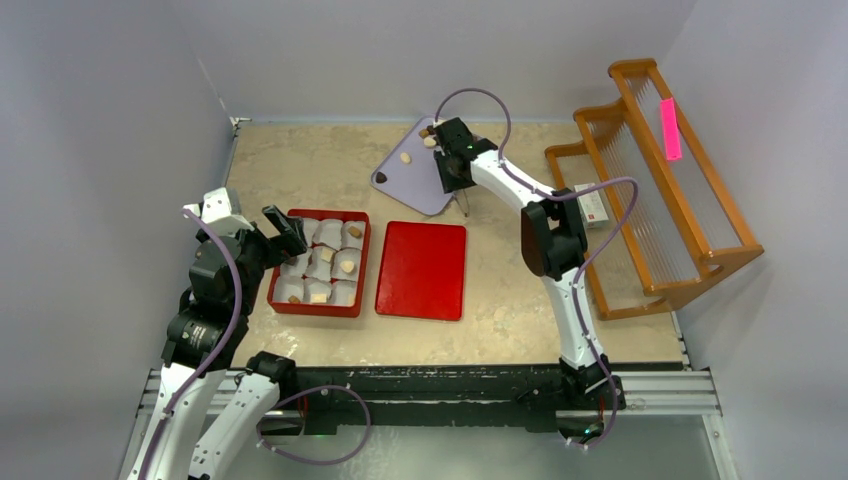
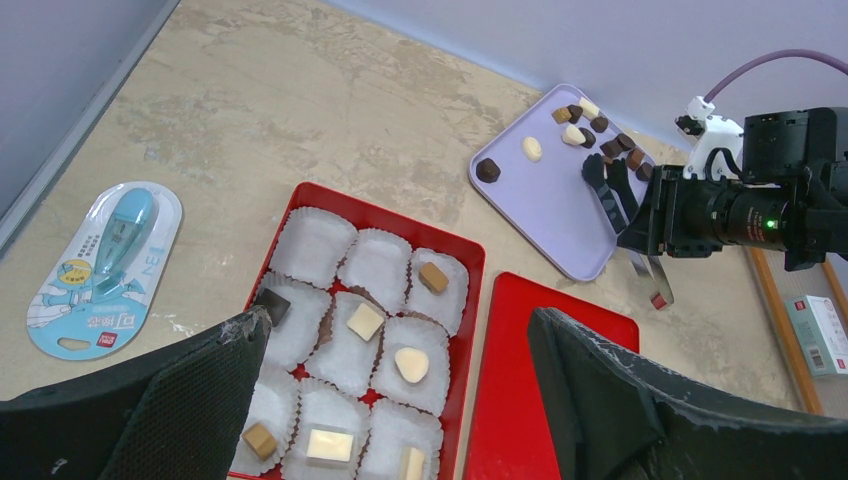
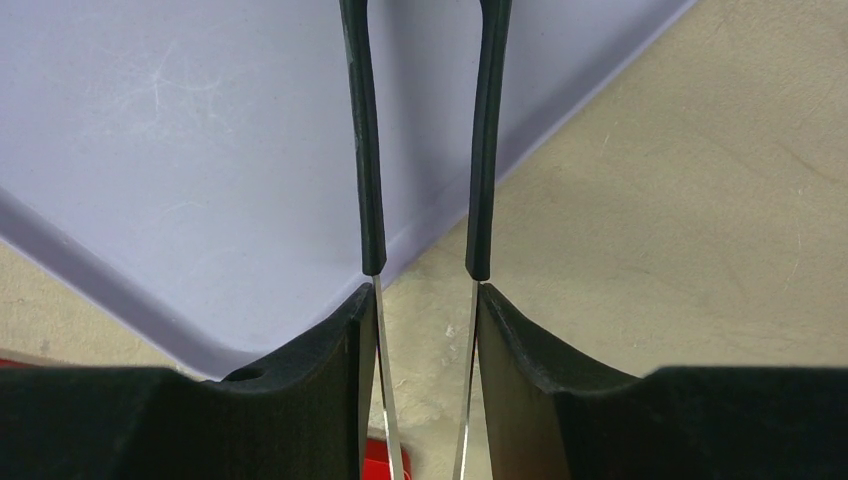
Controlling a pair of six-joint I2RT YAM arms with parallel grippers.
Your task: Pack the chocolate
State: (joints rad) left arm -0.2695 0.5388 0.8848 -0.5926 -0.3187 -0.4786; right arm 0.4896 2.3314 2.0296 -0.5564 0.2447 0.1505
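Chocolate point(image 2: 598, 124) on lavender tray point(image 2: 560, 215), near tweezers point(image 2: 606, 190) in right claw point(image 3: 425, 305)

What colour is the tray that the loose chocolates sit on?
Pale lilac: the tray shows clearest in the left wrist view.

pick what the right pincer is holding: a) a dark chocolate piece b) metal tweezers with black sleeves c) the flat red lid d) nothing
b: the right pincer is shut on metal tweezers with black sleeves, both arms running out between its pads over the edge of the lilac plastic tray.
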